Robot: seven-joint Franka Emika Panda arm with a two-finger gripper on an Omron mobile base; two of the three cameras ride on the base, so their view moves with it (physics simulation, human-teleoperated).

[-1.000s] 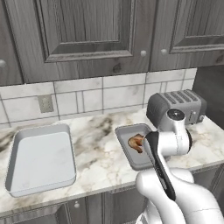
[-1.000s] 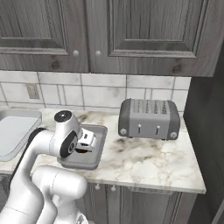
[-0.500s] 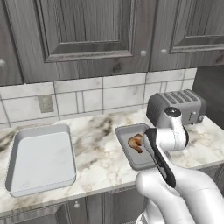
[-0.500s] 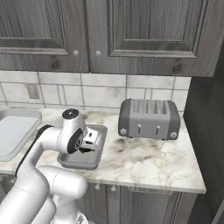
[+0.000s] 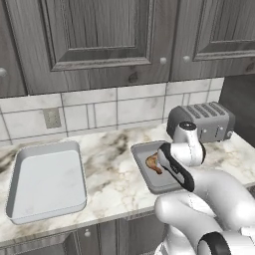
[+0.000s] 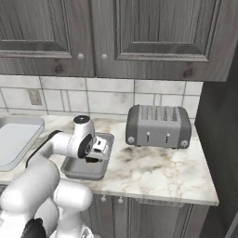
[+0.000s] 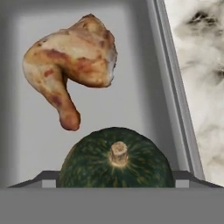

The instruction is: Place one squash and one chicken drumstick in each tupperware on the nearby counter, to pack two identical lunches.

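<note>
Squash (image 7: 116, 159) sitting between spread end effector (image 6: 97, 153) fingers, low in the grey tray (image 5: 142, 172) beside the drumstick (image 7: 72, 65). Hovering right over the tray, probably releasing, so one of each ends up packed together. Not pinching anything, as far as can be judged. Waiting bare on the surface (image 5: 109, 149) to the left: pale tray (image 5: 45, 184), second lunch not yet started.

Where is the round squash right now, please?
In the hand view, the squash sits in the grey tupperware, just below the drumstick.
</note>
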